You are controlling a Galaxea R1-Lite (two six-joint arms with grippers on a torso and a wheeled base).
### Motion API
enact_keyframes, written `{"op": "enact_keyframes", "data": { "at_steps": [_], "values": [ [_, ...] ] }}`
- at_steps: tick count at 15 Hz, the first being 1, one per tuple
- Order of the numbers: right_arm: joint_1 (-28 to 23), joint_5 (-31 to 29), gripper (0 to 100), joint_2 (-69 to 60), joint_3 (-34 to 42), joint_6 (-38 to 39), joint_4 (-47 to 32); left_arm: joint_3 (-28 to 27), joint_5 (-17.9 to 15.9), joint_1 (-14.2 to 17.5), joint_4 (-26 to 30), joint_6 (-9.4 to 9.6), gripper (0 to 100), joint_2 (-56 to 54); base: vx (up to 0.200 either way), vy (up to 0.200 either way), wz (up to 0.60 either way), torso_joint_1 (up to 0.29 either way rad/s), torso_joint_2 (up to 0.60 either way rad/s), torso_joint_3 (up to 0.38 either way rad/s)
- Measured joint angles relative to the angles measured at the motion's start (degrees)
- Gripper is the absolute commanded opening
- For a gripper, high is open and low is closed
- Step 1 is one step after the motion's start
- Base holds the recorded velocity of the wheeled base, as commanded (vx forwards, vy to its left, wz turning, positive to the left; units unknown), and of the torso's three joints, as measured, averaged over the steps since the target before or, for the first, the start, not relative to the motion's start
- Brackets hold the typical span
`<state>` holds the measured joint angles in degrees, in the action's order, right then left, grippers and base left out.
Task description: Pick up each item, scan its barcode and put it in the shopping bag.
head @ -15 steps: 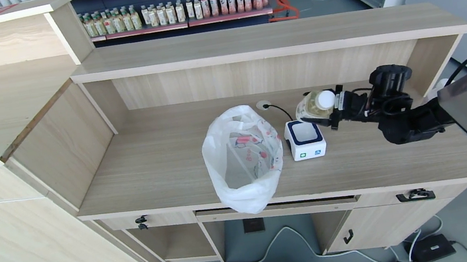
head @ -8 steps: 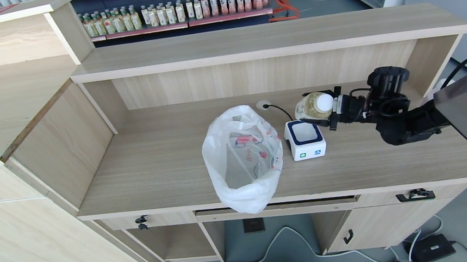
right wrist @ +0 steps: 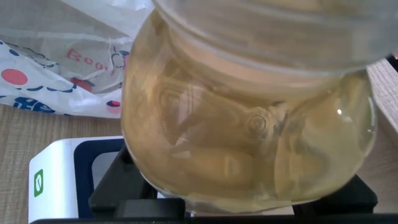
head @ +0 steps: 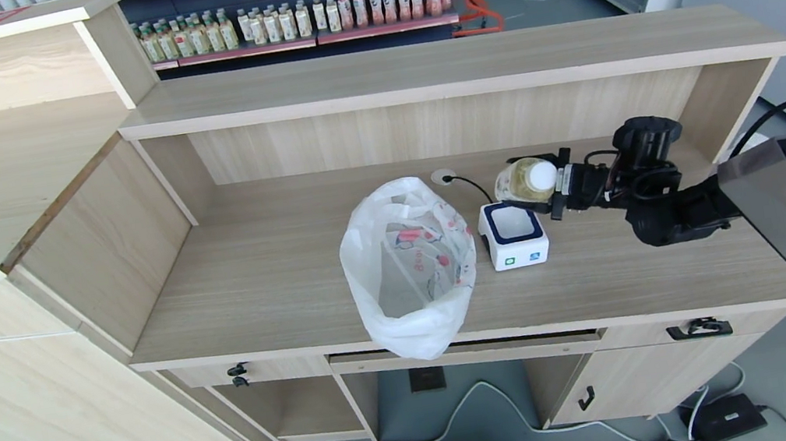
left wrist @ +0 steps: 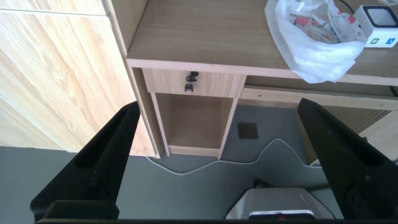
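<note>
Bottle (head: 519, 181) of pale yellowish liquid, with a white cap, sits clenched in the right claw (head: 531, 183), whose dark fingers close on it from both sides. It hangs off the surface (head: 275, 271), over the far right corner of the white barcode scanner (head: 513, 234). The cap is at the end nearer the wrist.

In the right wrist view the bottle's (right wrist: 249, 124) clear rounded body is right in front of the lens. The scanner (right wrist: 62, 174) lies directly beneath it, and whether the two touch cannot be told from there.

A white plastic shopping bag (head: 408, 265) with red and blue print stands open just to the left of the scanner. Its lower part droops over the surface's front edge. A black cable (head: 466, 181) runs from the scanner's far side to a round port behind it.

The left claw (left wrist: 219, 124) is released, its two dark fingers spread wide with nothing between them. It is held high, well away from the scanner (left wrist: 376, 18), in front of the open compartment under the surface. Beyond it are the bag (left wrist: 317, 37) and a small drawer lock (left wrist: 191, 82).
</note>
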<state>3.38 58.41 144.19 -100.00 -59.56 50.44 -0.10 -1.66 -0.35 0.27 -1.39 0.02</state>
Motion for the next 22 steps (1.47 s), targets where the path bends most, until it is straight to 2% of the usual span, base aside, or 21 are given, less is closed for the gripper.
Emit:
{"op": "enact_keyframes", "data": {
  "at_steps": [16,19,22],
  "values": [
    [1.28,-0.07,0,3.77,-3.74,0.55,-0.22,-0.01,0.00,0.00,0.00,0.00,100,0.00,0.000,0.000,0.00,0.000,0.00,0.000],
    [1.05,-0.68,0,2.26,-3.34,4.30,0.05,-0.01,0.00,0.00,-0.02,0.02,100,0.00,0.000,0.000,0.00,0.000,0.00,0.000],
    [0.10,-6.66,0,-2.24,0.94,12.70,0.33,-0.01,0.00,0.00,-0.02,0.00,100,0.00,0.000,0.000,0.00,0.000,0.00,0.000]
  ]
}}
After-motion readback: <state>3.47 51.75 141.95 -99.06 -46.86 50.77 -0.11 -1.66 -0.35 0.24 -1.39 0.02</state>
